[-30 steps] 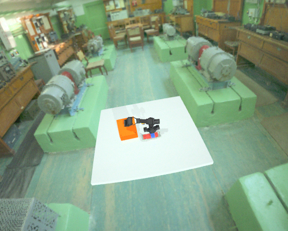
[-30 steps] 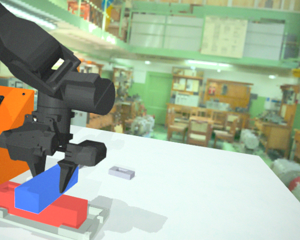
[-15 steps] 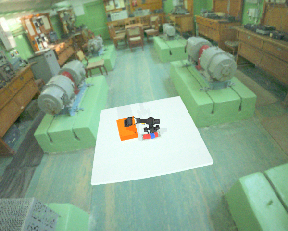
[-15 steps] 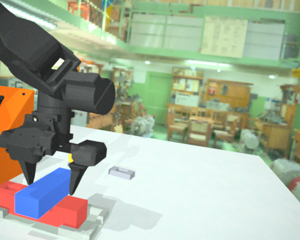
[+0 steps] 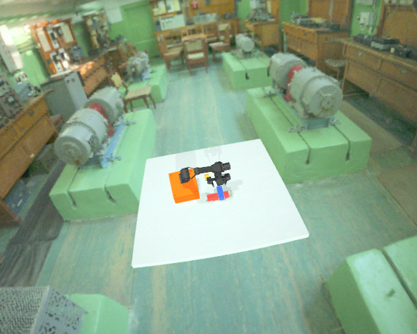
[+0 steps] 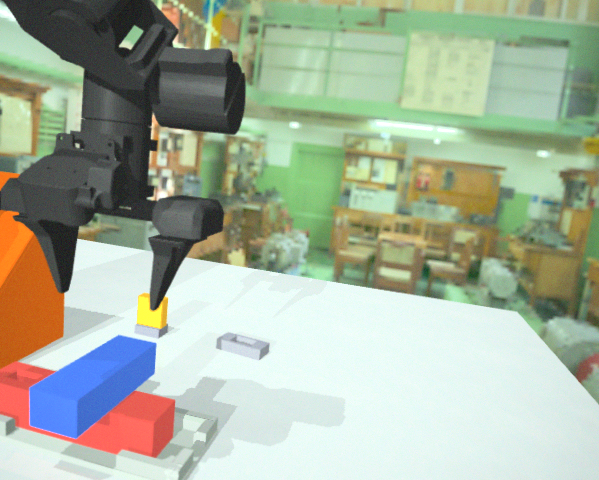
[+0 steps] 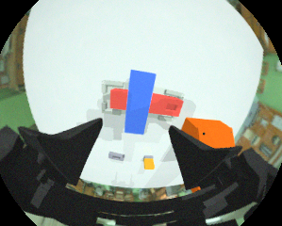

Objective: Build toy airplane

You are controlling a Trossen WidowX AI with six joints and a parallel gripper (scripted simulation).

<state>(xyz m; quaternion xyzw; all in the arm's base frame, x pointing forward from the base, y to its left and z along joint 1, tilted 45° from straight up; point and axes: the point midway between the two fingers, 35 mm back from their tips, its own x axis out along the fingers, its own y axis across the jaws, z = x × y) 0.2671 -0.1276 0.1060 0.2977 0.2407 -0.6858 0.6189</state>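
The red fuselage [image 5: 212,197] [image 6: 144,419] [image 7: 118,99] lies in the pale grey cradle [image 6: 204,426] [image 7: 113,85]. The blue wing [image 5: 220,193] [image 6: 92,382] [image 7: 141,101] lies crosswise on top of the fuselage, looking level; its tab is hidden. The tail socket [image 6: 28,374] [image 7: 172,106] is empty. The yellow tail fin [image 5: 206,176] [image 6: 148,321] [image 7: 149,164] stands upright in a small grey holder [image 6: 151,331]. My gripper [image 6: 109,298] [image 7: 137,125] is wide open and empty, pointing down above the wing, clear of it.
An empty grey holder [image 6: 242,347] [image 7: 116,155] stands on the white table [image 5: 219,229] [image 6: 418,372], beside the fin's holder. A large orange block [image 5: 184,188] [image 6: 20,289] [image 7: 207,133] stands near the fuselage's tail end, under the arm.
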